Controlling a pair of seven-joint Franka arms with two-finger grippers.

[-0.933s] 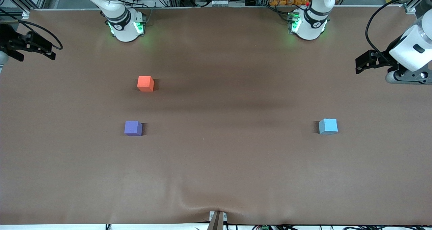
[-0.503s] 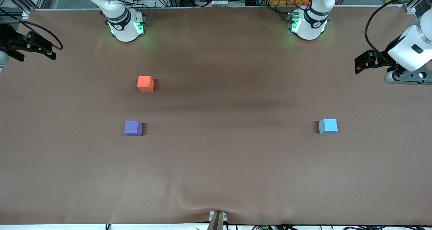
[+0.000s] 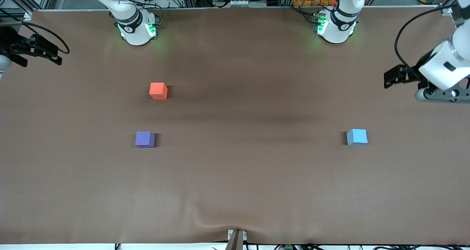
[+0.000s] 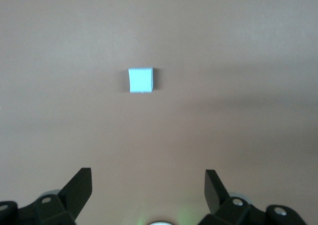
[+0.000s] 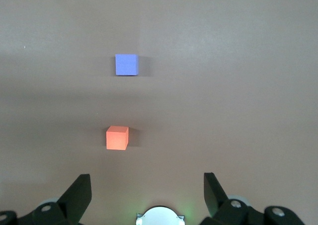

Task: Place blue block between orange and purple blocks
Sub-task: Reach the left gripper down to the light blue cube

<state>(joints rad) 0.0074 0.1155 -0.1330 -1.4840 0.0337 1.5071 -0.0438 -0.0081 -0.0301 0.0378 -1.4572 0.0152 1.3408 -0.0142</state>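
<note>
Closest to the front camera lie two cubes on the brown table, about level with each other and well apart. The purple block sits toward the right arm's end of the table, the blue block toward the left arm's end. Both rest flat on the cloth with bare table all round them, and nothing is touching either one.

A little farther from the front camera than the purple block, and nearly in line with it, is the orange block. The two are near each other but apart, with a stretch of bare cloth between them. The blue block is nowhere near that gap; it lies off on its own.

Farther up, the grippers hang in the air over the two ends of the table. The left gripper is up over the left arm's end, and its wrist view looks down on the blue block with the two dark fingers spread wide and nothing between them. The right gripper hangs over the edge at the right arm's end, where that arm waits; its fingers are likewise spread wide and hold nothing, and its wrist view takes in the orange and purple blocks
</note>
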